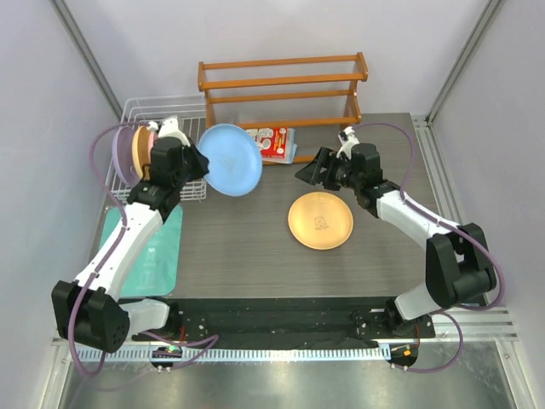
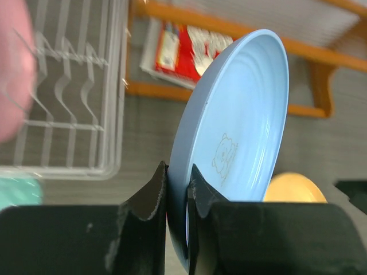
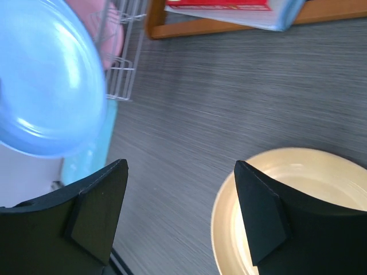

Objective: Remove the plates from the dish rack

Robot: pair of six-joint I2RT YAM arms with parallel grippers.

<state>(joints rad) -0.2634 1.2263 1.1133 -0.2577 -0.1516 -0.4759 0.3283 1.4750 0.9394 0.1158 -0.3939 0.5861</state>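
The light blue plate (image 2: 241, 132), marked with a bear outline, is clamped on edge by its rim in the left gripper (image 2: 178, 169), above the table (image 1: 247, 247) just right of the dish rack (image 1: 166, 100). The rack holds a pink plate (image 1: 152, 141) and an orange plate (image 1: 136, 149) upright. The right gripper (image 3: 180, 166) hangs wide and empty beside a yellow-orange plate (image 1: 320, 221) lying flat on the table; print on the red package (image 1: 274, 141) is illegible.

Left wrist: pink plate (image 2: 10, 74) a blur, cut by left edge; blue plate (image 2: 241, 114) lower rim hidden between fingers (image 2: 146, 223); yellow plate (image 2: 295, 188) mostly behind it. Right wrist: yellow plate cut by frame edges. Top view: left arm (image 1: 166, 166) partly covers racked plates (image 1: 138, 146), count unclear.
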